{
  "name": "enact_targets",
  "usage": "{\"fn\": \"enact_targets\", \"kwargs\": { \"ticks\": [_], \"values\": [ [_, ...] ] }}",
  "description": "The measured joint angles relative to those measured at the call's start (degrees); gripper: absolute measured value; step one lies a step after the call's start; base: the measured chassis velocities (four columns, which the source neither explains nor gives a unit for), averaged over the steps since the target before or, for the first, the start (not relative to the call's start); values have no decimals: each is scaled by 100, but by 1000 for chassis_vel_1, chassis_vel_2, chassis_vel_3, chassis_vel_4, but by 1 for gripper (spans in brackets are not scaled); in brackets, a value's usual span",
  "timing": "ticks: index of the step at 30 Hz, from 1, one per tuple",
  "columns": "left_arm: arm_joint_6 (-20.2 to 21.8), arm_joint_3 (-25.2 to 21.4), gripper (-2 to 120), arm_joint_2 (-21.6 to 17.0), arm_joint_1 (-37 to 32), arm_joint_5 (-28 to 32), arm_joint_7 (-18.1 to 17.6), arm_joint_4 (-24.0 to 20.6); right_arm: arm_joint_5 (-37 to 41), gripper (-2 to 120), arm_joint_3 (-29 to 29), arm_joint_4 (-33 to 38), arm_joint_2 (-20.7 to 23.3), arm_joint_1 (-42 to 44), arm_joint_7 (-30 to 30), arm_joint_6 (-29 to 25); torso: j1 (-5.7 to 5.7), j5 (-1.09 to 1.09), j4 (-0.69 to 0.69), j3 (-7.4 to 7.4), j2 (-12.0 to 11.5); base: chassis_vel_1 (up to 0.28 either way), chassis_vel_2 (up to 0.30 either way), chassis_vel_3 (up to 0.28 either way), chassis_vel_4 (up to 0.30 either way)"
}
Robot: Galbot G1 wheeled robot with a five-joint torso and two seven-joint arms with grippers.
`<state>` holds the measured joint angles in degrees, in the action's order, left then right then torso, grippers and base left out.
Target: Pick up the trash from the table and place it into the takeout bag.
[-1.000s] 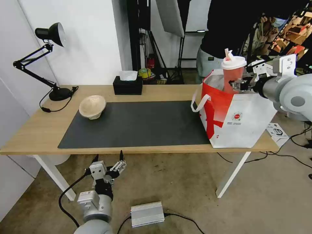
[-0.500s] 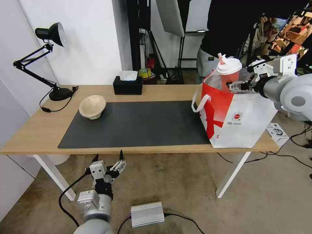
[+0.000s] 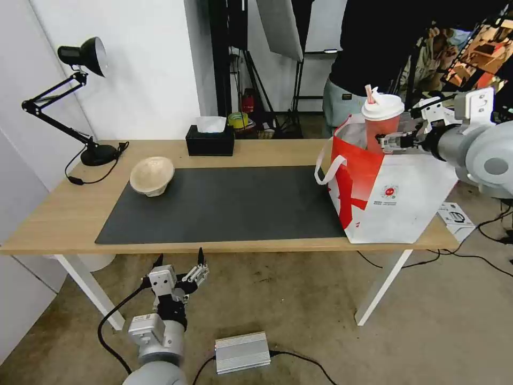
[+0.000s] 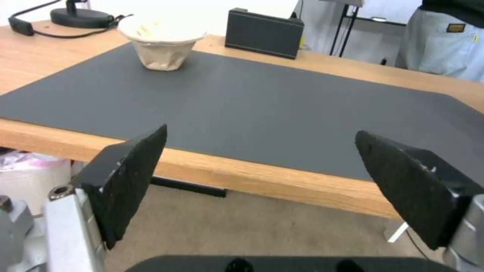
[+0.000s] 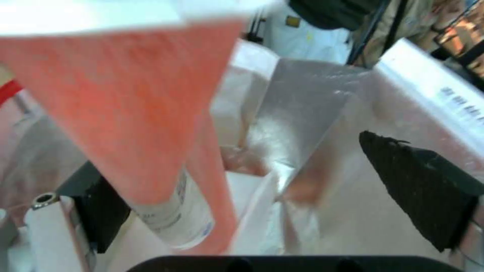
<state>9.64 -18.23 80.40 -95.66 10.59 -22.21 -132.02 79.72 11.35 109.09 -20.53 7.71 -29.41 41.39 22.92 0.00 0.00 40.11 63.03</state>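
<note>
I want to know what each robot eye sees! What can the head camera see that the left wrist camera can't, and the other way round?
Head view alone: the red drink cup standing in the takeout bag, the open right gripper beside it, the desk lamp's whole arm and shade.

Left wrist view alone: the left gripper's black finger pads up close, spread wide, in front of the table edge.

Both: the beige pulp-fibre bowl, the dark grey mat, the black tissue box, the light-wood table and the left gripper.

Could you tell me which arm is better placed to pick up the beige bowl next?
Probably the left: the left gripper hangs open just before the table's front edge, on the beige bowl's side. The right gripper is over at the takeout bag.
</note>
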Motion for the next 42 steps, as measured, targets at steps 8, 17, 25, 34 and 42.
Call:
{"fn": "enact_targets", "kwargs": {
  "ticks": [8, 17, 25, 34, 42],
  "values": [
    [5, 13, 100, -11, 38, -1, -2, 8, -260, 100, 47, -191, 49, -136, -59, 0, 0, 0, 0, 0, 0, 0, 0, 0, 0],
    [8, 30, 100, -21, 95, -2, -2, 52, -454, 100, 28, -348, 105, -155, -53, 0, 0, 0, 0, 0, 0, 0, 0, 0, 0],
    [11, 62, 100, -22, 133, 3, -3, 81, -513, 100, -92, -341, 207, -18, -28, 1, 0, 0, 0, 0, 0, 0, 0, 0, 0],
    [13, 100, 100, -10, 176, 3, -6, 99, -502, 100, -132, -279, 242, 0, -20, 1, 0, 0, 0, 0, 0, 0, 0, 0, 0],
    [18, 92, 100, -19, 186, 14, -8, 93, -478, 100, -137, -218, 242, 2, -15, 1, 0, 0, 0, 0, 0, 0, 0, 0, 0]
  ]
}}
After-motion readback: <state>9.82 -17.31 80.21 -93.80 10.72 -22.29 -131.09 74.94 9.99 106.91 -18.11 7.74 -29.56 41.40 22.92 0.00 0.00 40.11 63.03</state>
